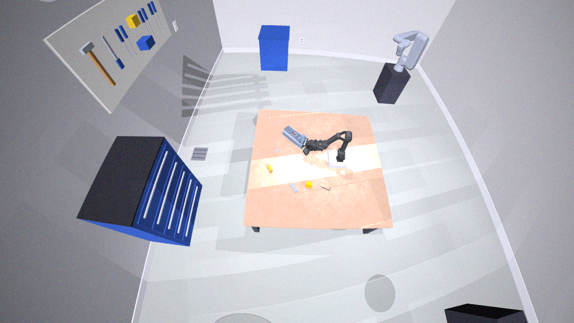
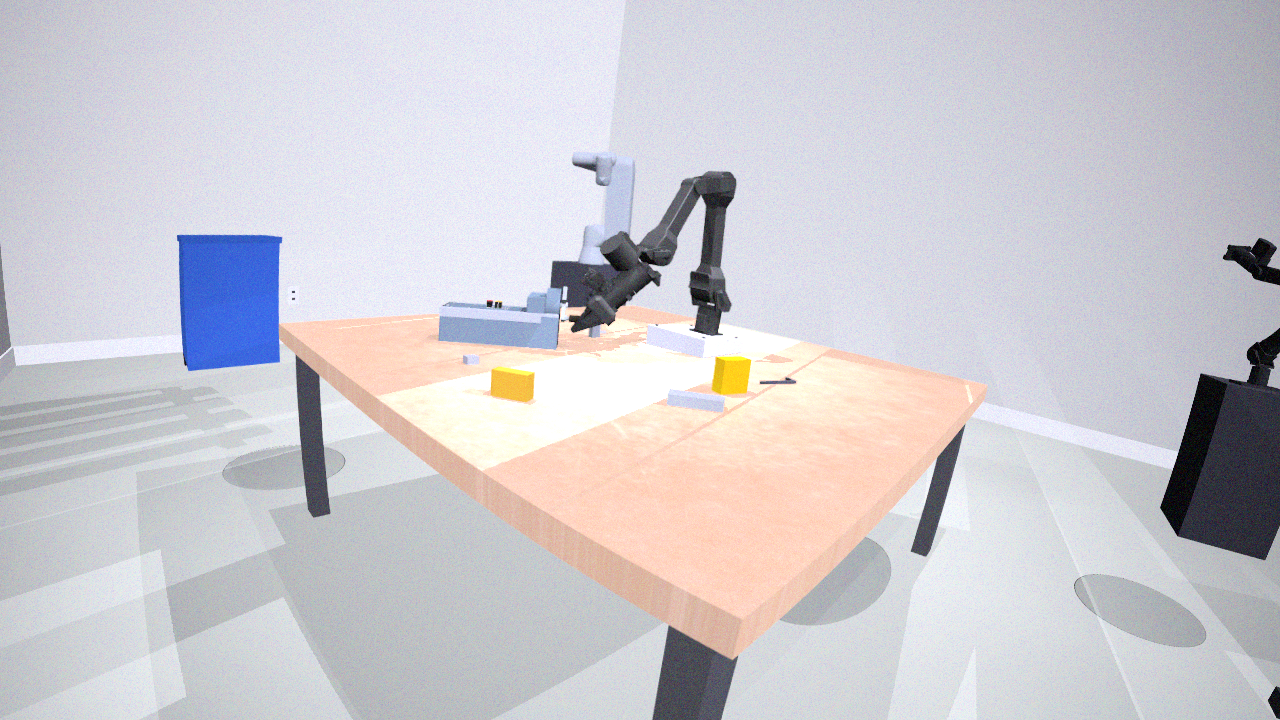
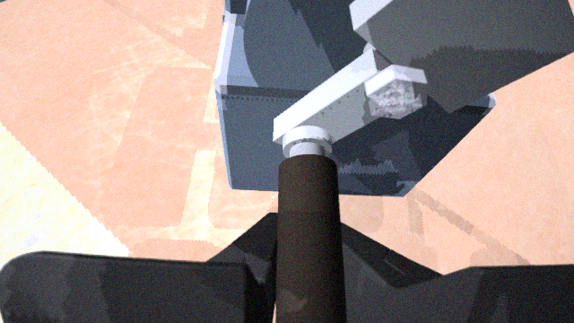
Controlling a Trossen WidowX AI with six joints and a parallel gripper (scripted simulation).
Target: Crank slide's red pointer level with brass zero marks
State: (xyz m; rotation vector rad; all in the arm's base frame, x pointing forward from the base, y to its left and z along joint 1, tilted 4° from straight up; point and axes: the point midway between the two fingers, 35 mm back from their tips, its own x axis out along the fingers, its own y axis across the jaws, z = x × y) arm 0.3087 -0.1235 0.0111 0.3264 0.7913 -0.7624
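Note:
The blue-grey machine [image 1: 289, 137] [image 2: 498, 329] [image 3: 251, 139] sits near the table's back left. Small red, dark and yellow parts [image 1: 294, 133] [image 2: 494, 304] show on its top; I cannot tell how the pointer stands against the brass marks. The pale crank arm [image 3: 327, 100] runs slantwise across the machine's end in the wrist view. Its dark brown handle [image 3: 309, 188] points toward the wrist camera. My gripper [image 1: 306, 145] [image 2: 574, 324] [image 3: 297, 226] is shut on the handle, a black finger on each side. The slide is out of the wrist view.
On the wooden table [image 1: 345, 204] [image 2: 805, 465] lie two yellow blocks [image 1: 270, 168] [image 1: 309, 184] [image 2: 512, 384] [image 2: 731, 375], a grey bar [image 1: 294, 187] [image 2: 696, 400], a small pale cube [image 1: 276, 150] [image 2: 470, 360] and a dark bent tool [image 1: 325, 188] [image 2: 777, 382]. The arm's white base plate [image 1: 332, 164] is right of the machine.

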